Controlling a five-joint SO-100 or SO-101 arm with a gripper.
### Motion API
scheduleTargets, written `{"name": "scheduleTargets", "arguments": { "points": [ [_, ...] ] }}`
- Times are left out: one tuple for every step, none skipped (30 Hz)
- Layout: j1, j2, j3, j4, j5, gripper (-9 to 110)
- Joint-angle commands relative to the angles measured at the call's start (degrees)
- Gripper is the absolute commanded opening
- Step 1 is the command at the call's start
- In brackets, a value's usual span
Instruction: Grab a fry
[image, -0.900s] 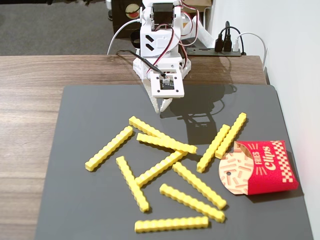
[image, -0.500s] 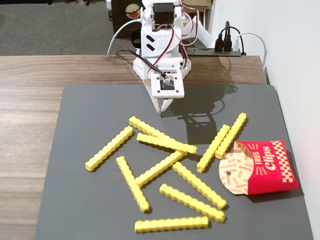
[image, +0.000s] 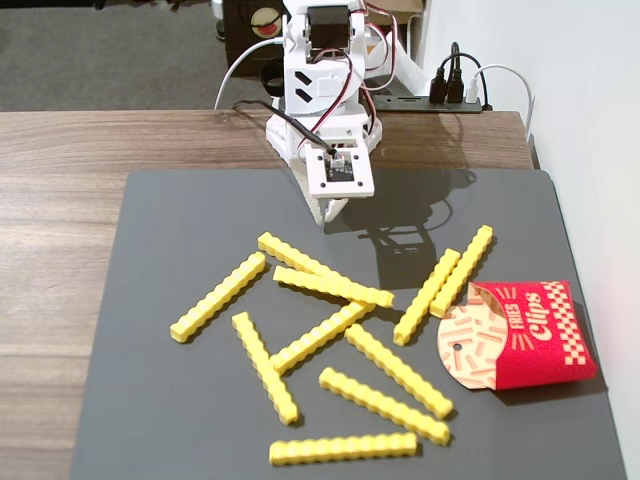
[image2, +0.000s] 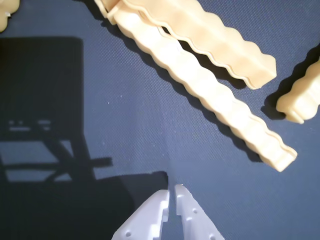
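The white two-finger gripper (image2: 173, 192) hangs low over the dark grey rubbery mat (image: 150, 400) on the wooden counter (image: 60, 200), its jaws drawn narrow with only a slit between the tips, holding nothing. In the wrist view, the long, ridged, bright yellow plastic fry (image2: 200, 85) lies flat on the mat just beyond the gripper, apart from it, slanting, with a second like stick (image2: 210, 40) against its far side. The red-and-white checkered cardboard carton (image: 520, 335) lies at the mat's right in the fixed view, well apart from the gripper (image: 332, 212).

"FRIES Clips" in white on red checkered carton (image: 535, 335), fixed view
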Motion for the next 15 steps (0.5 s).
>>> {"name": "scheduleTargets", "arguments": {
  "points": [
    [0.5, -4.1, -4.4, 1.1, -1.4, 1],
    [0.9, -5.4, -5.4, 1.1, -1.8, 1],
    [1.3, -6.8, -6.2, 0.8, -2.2, 1],
    [1.7, -7.9, -6.9, 0.5, -2.5, 1],
    [2.1, -9.1, -7.8, 0.4, -2.9, 1],
    [2.5, -10.2, -8.9, 0.4, -3.2, 1],
    [3.0, -11.3, -9.9, 0.5, -3.4, 1],
    [3.5, -12.4, -11.1, 0.8, -3.9, 1],
    [4.3, -13.4, -12.3, 1.1, -4.4, 1],
    [5.0, -14.4, -13.3, 1.1, -4.9, 1],
    [6.0, -15.3, -14.4, 1.3, -5.9, 1],
    [7.1, -16.2, -15.6, 1.4, -7.0, 1],
    [8.5, -17.3, -16.9, 1.7, -8.6, 1],
    [9.8, -18.2, -17.9, 1.9, -10.1, 1],
    [11.2, -19.2, -19.2, 2.3, -12.3, 1]
  ]
}}
